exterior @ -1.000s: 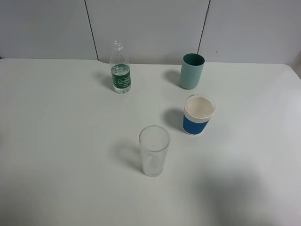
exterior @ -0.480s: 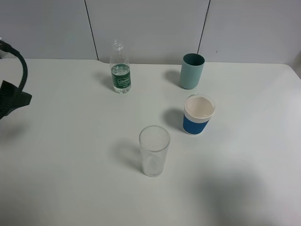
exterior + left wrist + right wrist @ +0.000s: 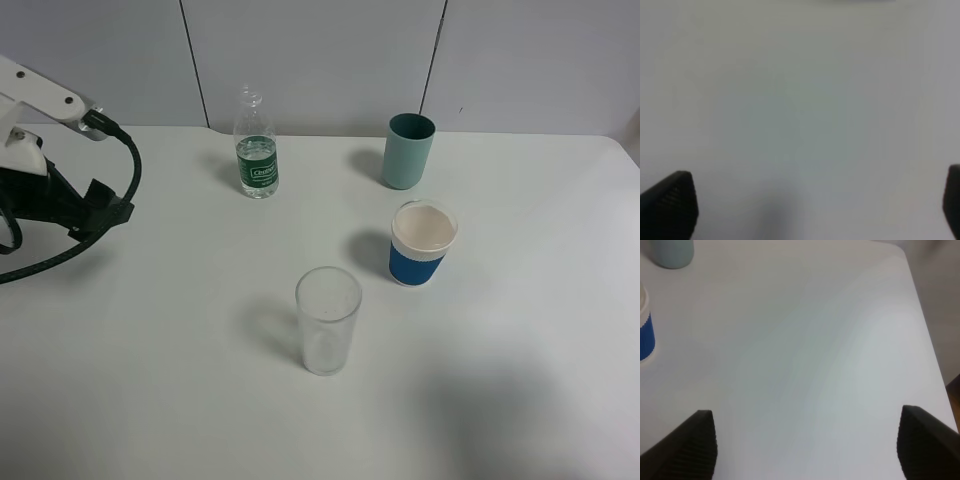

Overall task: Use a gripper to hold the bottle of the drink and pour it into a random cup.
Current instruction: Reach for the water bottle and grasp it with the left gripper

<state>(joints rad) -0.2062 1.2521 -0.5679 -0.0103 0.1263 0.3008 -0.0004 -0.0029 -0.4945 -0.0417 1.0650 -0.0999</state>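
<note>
Near the left table edge, the left tool gapes empty, bottle well apart.

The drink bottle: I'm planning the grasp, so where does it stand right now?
In the exterior high view the bottle stands upright near the far edge of the table, left of centre, the teal cup to its right.

A plain white counter meets a pale grey panelled wall with two dark slanting seams. The soft light is probably overhead.
</note>
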